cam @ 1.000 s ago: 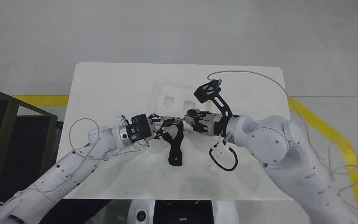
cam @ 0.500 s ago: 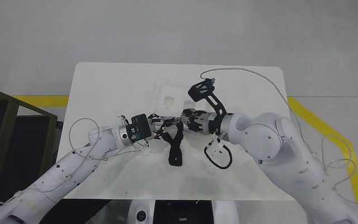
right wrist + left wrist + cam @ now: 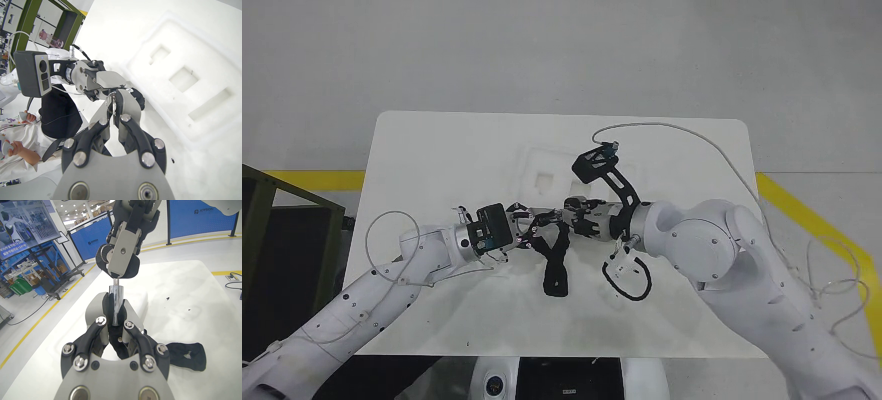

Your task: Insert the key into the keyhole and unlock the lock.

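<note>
Left pincer (image 3: 115, 306): my fingers are clamped on the lock (image 3: 116, 296), a chrome cylinder. I grip it along its length, and one end stands free beyond my fingertips. I hold it clear of the surface (image 3: 179, 291). The lock's black sleeved cable (image 3: 189, 358) runs down out of my grip and lies looped on the surface, toward the near edge.

Right pincer (image 3: 116, 274): my fingers are clamped on the key (image 3: 115, 281). Its head sits between the pads and its blade points at the free end of the lock. Blade and cylinder stand in one line, and the blade's tip meets the end face of the cylinder. I cannot tell how deep it sits in there. A metal key ring (image 3: 109, 101) hangs at the key's head, between my right fingers.

From above, the two pincers face each other tip to tip over the middle of the surface, with the lock and key between them.

A white foam tray (image 3: 542, 172) with rectangular recesses lies flat on the surface just beyond the pincers, toward the far edge.
</note>
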Tool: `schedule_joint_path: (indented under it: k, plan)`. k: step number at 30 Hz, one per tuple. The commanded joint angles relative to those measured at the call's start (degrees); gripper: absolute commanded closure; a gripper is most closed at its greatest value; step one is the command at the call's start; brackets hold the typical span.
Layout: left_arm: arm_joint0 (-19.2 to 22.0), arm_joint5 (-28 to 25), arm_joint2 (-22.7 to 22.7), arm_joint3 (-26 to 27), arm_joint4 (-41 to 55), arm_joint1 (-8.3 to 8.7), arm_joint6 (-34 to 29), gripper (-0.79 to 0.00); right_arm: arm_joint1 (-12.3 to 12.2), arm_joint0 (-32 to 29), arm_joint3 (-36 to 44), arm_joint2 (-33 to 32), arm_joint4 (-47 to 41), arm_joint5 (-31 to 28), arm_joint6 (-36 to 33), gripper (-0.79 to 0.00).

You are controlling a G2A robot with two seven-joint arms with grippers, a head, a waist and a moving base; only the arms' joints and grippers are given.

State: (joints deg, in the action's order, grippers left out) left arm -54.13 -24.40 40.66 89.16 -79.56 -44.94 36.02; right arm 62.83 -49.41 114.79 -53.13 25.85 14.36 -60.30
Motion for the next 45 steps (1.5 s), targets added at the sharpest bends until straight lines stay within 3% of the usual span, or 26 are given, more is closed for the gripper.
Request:
schedule_joint_path:
  k: [1, 3, 4, 5, 6, 7, 21, 23, 25, 26, 31, 35, 45]
  plan:
    - [0.0, 0.0, 0.0, 0.0, 0.0, 0.00, 0.0, 0.000, 0.1, 0.1, -0.1, 0.1, 0.0, 0.1, 0.0, 0.000]
    - [0.0, 0.0, 0.0, 0.0, 0.0, 0.00, 0.0, 0.000, 0.1, 0.2, -0.2, 0.2, 0.1, 0.1, -0.1, -0.028]
    - [0.0, 0.0, 0.0, 0.0, 0.0, 0.00, 0.0, 0.000, 0.2, 0.2, -0.2, 0.2, 0.1, 0.1, -0.1, -0.231]
    - [0.0, 0.0, 0.0, 0.0, 0.0, 0.00, 0.0, 0.000, 0.2, 0.3, -0.3, 0.2, 0.0, 0.0, -0.1, -0.351]
    - [0.0, 0.0, 0.0, 0.0, 0.0, 0.00, 0.0, 0.000, 0.2, 0.2, -0.3, 0.2, -0.1, 0.0, -0.1, -0.763]
    - [0.0, 0.0, 0.0, 0.0, 0.0, 0.00, 0.0, 0.000, 0.3, 0.3, -0.3, 0.1, -0.2, -0.2, 0.0, -0.785]
    - [0.0, 0.0, 0.0, 0.0, 0.0, 0.00, 0.0, 0.000, -0.5, -2.2, 2.8, -4.6, -1.0, -2.0, -1.7, -0.767]
    - [0.0, 0.0, 0.0, 0.0, 0.0, 0.00, 0.0, 0.000, -0.7, -3.0, 3.5, -5.7, -1.3, -2.5, -2.1, -0.646]
    - [0.0, 0.0, 0.0, 0.0, 0.0, 0.00, 0.0, 0.000, -0.9, -3.7, 4.2, -6.6, -1.2, -2.8, -2.3, -0.422]
    - [0.0, 0.0, 0.0, 0.0, 0.0, 0.00, 0.0, 0.000, -1.0, -4.0, 4.4, -6.9, -1.2, -3.0, -2.3, -0.354]
    - [0.0, 0.0, 0.0, 0.0, 0.0, 0.00, 0.0, 0.000, -1.2, -5.0, 4.6, -7.8, -1.2, -3.6, -2.0, -0.108]
    - [0.0, 0.0, 0.0, 0.0, 0.0, 0.00, 0.0, 0.000, -1.2, -5.2, 4.3, -7.7, -1.4, -4.2, -1.6, 0.000]
    - [0.0, 0.0, 0.0, 0.0, 0.0, 0.00, 0.0, 0.000, -1.4, -5.7, 4.7, -8.7, -1.0, -4.3, -1.5, 0.000]
